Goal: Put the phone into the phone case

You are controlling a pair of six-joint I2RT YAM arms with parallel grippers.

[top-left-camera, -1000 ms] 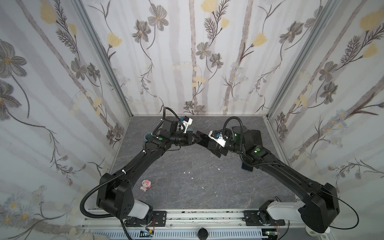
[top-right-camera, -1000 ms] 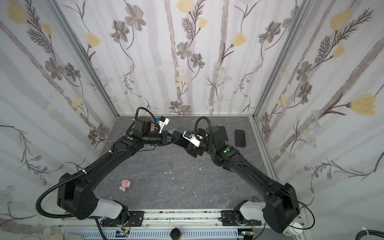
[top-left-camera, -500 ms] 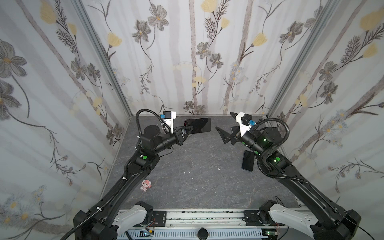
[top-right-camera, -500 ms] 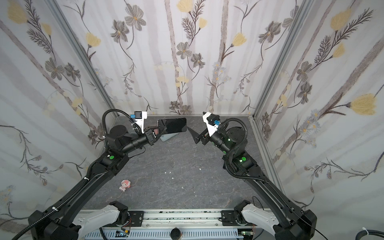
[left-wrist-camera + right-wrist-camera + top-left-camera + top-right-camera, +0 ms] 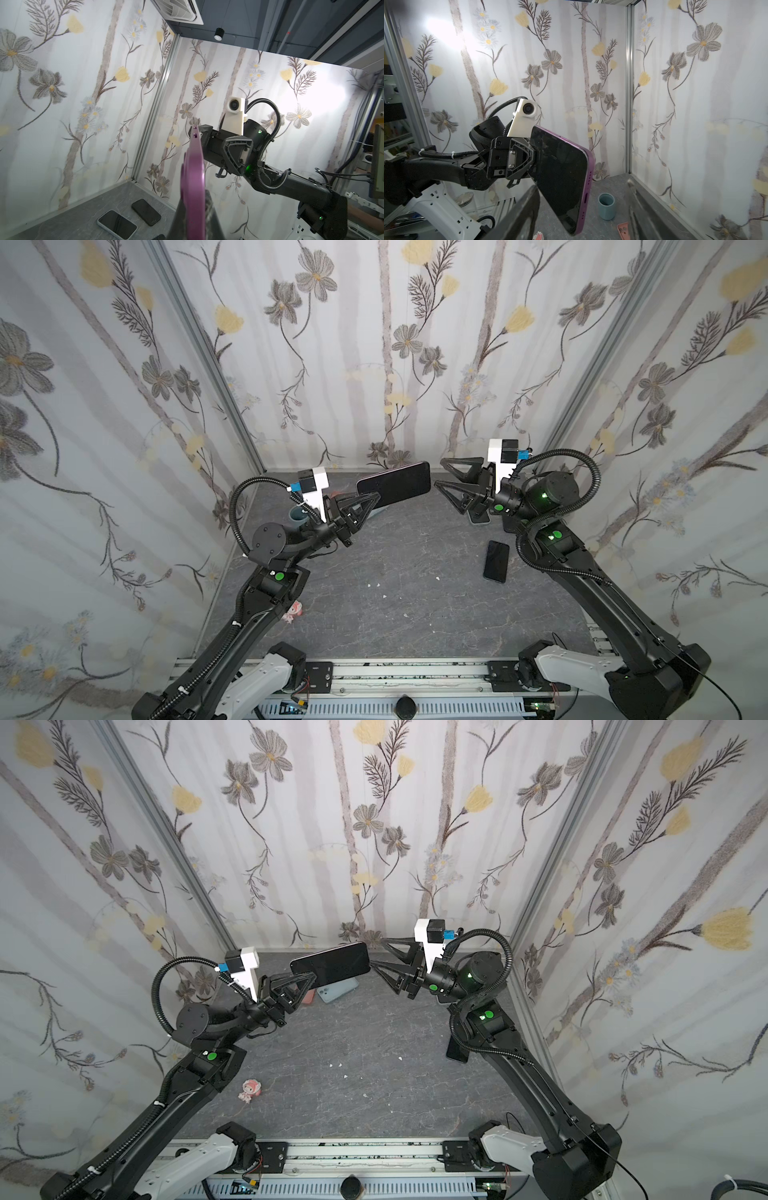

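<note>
My left gripper [image 5: 368,502] [image 5: 309,979] is shut on one end of the purple phone [image 5: 395,485] [image 5: 332,965], holding it up in the air on its long edge, dark screen toward the front. The left wrist view shows the phone [image 5: 194,166] edge-on between my fingers [image 5: 211,207]. My right gripper [image 5: 439,472] [image 5: 378,955] [image 5: 583,184] is open and faces the phone's free end [image 5: 562,176], a small gap away in both top views. A pink phone case [image 5: 624,230] [image 5: 307,997] lies on the floor at the back. A light blue case [image 5: 336,989] lies beside it.
A blue-grey cup [image 5: 297,514] [image 5: 606,205] stands at the back left. A black phone [image 5: 496,561] [image 5: 146,212] lies on the right, with a phone in a pale case [image 5: 117,224] near it. A small pink figurine [image 5: 250,1090] lies at front left. Patterned walls close three sides.
A second ago both grippers met low over the back of the table. The left has since lifted the phone. The right has drawn back, risen to face its free end, and its jaws have narrowed.
</note>
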